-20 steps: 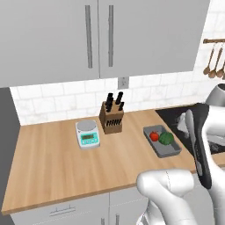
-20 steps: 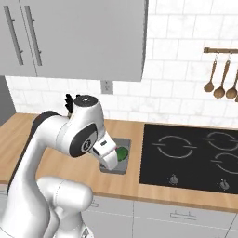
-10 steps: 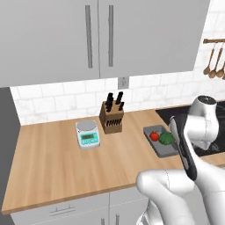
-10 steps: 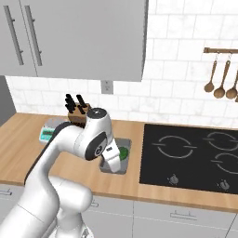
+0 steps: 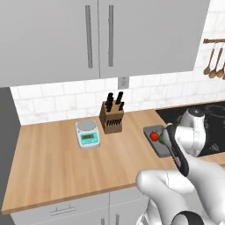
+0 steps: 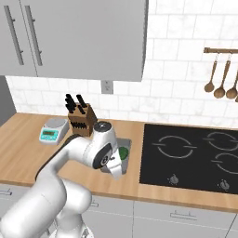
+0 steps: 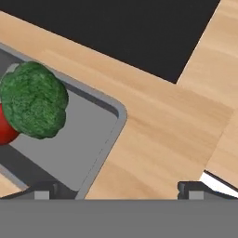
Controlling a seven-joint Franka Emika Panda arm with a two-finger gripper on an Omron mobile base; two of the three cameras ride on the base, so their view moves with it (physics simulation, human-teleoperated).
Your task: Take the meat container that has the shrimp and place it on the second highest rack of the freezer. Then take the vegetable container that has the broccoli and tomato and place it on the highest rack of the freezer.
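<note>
bare counter left of vegetable container, knife block behind

White arm arcs from lower left over the wooden tabletop, its wrist dipping down over the vegetable container; a patch of green broccoli shows in the tray just right of the wrist, the pincer itself hidden behind the wrist. Black cooktop just right of the tray; knife block and scale side by side toward the back left. Grey cabinets overhead, wooden spoons hanging on the tiled wall at right.
</note>
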